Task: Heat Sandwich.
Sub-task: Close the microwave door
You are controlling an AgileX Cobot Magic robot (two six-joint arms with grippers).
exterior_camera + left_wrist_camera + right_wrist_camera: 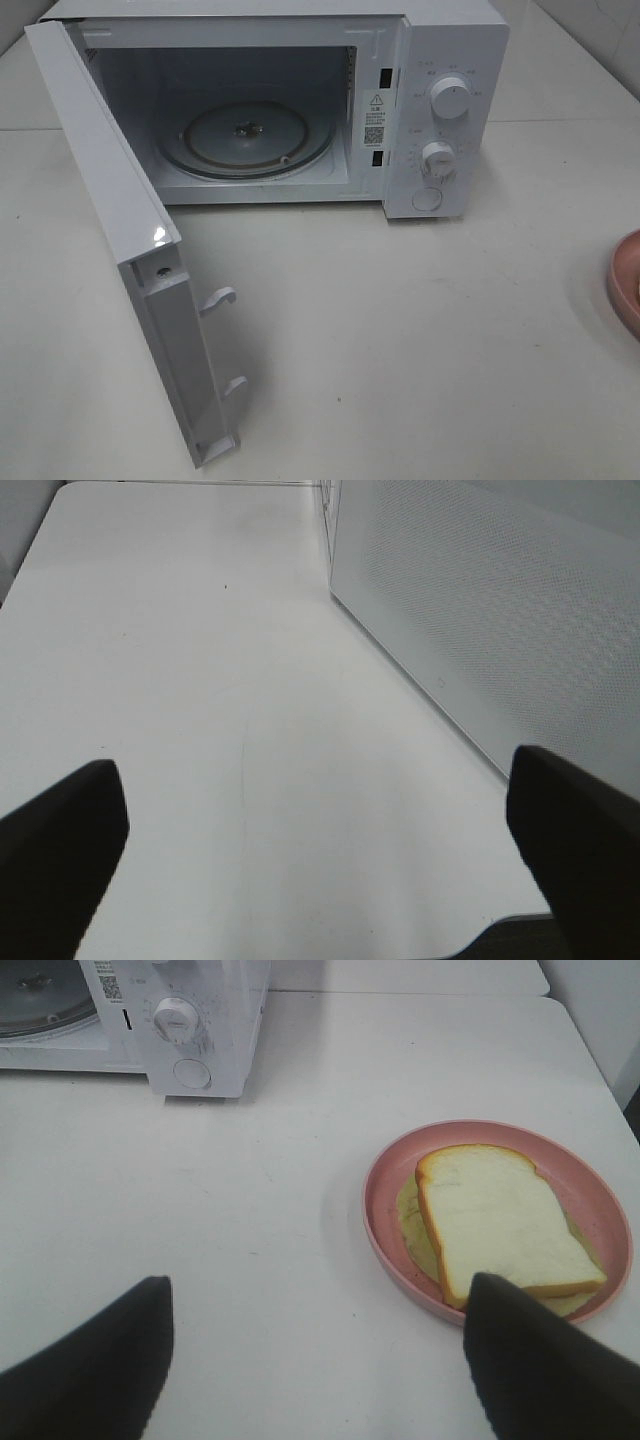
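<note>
- The soft, square sandwich (497,1222) is being held on a round pink plate (380,1215), at the table's right edge.
- The smooth white microwave (455,60) is being kept open.
- Both claws, left (320,850) and right (320,1360), are being held wide apart, empty.

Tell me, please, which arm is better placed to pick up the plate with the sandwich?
The right. Its open gripper faces the sandwich on the pink plate, while the left gripper sees only bare table beside the microwave door.
</note>
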